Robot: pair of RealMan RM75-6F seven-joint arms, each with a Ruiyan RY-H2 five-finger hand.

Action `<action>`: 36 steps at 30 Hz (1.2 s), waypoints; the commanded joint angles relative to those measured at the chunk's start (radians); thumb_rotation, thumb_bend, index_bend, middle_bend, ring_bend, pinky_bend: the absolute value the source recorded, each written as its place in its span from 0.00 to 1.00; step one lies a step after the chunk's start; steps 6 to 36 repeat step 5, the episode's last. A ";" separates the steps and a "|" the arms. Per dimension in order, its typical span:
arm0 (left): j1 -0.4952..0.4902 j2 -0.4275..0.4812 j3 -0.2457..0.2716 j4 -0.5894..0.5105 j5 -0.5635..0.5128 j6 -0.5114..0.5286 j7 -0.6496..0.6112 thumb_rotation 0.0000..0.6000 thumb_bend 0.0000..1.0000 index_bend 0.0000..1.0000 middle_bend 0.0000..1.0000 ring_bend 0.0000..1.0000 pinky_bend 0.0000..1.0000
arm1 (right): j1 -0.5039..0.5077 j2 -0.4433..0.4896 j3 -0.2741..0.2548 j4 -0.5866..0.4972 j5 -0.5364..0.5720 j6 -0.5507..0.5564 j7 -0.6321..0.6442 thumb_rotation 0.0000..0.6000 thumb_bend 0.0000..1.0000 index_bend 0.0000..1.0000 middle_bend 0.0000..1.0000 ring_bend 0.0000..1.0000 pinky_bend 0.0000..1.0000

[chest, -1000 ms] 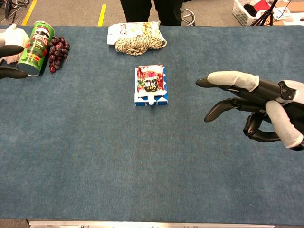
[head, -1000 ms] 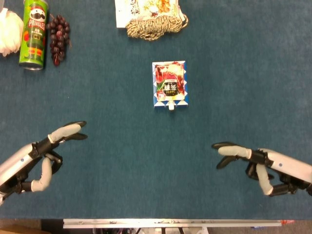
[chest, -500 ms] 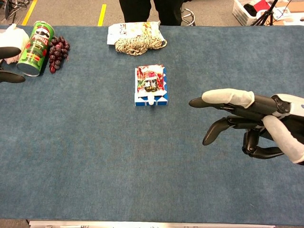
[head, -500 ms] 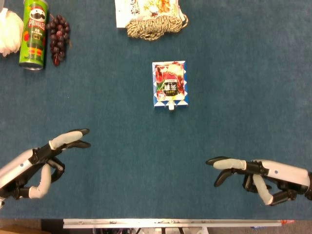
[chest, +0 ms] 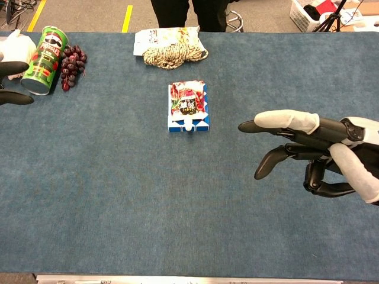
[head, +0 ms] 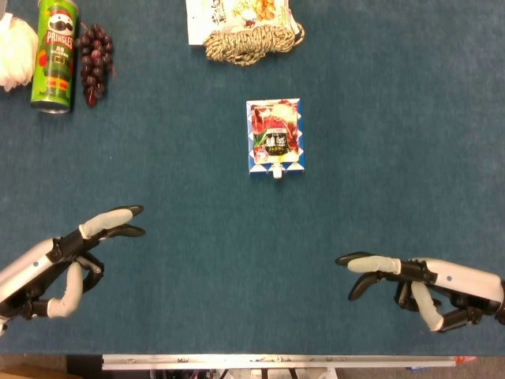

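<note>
Both my hands hang low near the table's near edge w/ nothing in them. My right hand has fingers spread, forefinger pointing toward the middle; it holds nothing and hovers above the blue cloth. My left hand is the same: fingers apart, nothing between them, only its dark fingertips showing at the left margin of the chest view.

What's changed: vs a sec ago both hands have drawn back toward me and dropped lower. Over the last half sec, barely anything: right hand shifts a touch to the right, left hand about steady. So I judge the pull-back is done or pausing, not a reach.

The nearest thing to either hand is the drink pouch, flat on a blue-and-white box mid-table, spout cap toward me, well apart from both hands and slightly closer to the right. It hasn't moved at all.

Rest sits at the far side, untouched: Pringles can lying far left, grapes just beside it, white puff at the left edge, rope coil resting against a snack bag.

No contact anywhere yet; any grasp has the whole approach still to do.
</note>
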 commanded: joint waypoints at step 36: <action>-0.004 -0.001 0.010 0.002 -0.001 0.000 0.005 1.00 0.91 0.00 0.00 0.13 0.87 | 0.003 -0.002 -0.011 0.001 0.003 0.013 -0.008 1.00 1.00 0.00 0.00 0.22 1.00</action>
